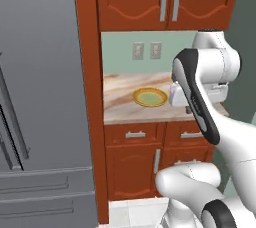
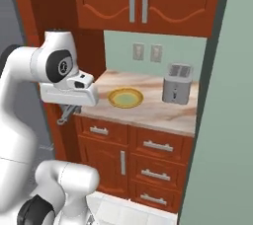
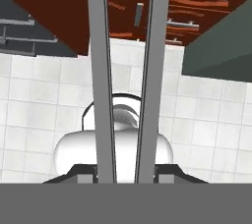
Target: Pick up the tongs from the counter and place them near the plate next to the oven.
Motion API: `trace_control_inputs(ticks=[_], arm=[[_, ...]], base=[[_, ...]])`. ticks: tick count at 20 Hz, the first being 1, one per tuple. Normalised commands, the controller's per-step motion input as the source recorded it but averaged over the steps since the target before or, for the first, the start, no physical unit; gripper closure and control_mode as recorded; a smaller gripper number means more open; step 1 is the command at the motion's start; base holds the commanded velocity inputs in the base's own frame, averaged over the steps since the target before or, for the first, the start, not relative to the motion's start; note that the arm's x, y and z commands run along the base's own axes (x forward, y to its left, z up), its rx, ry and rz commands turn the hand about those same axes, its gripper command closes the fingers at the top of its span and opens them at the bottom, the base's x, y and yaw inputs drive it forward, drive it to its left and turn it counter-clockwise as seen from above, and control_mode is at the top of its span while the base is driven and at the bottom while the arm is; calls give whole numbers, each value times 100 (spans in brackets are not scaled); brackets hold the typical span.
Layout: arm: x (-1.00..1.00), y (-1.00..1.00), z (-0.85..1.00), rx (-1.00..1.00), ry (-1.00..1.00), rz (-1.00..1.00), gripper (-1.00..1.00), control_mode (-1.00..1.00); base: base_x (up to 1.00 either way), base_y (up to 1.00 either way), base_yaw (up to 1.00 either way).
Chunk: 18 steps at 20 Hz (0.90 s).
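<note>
Even, flat rendered light throughout, soft faint shadows, no glare or blur.

left base view looks forward from behind arm's left, right base view from its right; both share counter (image 1: 131, 111), plate (image 1: 149, 97). hand view points down along tongs (image 3: 104, 80) at floor tiles (image 3: 211, 129), close.

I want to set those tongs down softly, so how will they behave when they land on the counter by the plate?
The tongs are thin metal, so probably stiff, light and slick. Their two long arms may spring apart on release and could skate across the smooth counter toward the plate.
</note>
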Motion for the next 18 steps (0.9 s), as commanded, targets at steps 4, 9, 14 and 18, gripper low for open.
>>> trace_control_inputs(ticks=[4, 9, 14, 18], arm=[[0, 0, 0, 0, 0, 0, 100, 100], [0, 0, 0, 0, 0, 0, 100, 100], [0, 0, 0, 0, 0, 0, 100, 100], [0, 0, 0, 0, 0, 0, 100, 100]], base=[[28, 1, -51], [24, 7, -39], [30, 32, -15], [49, 37, -12]])
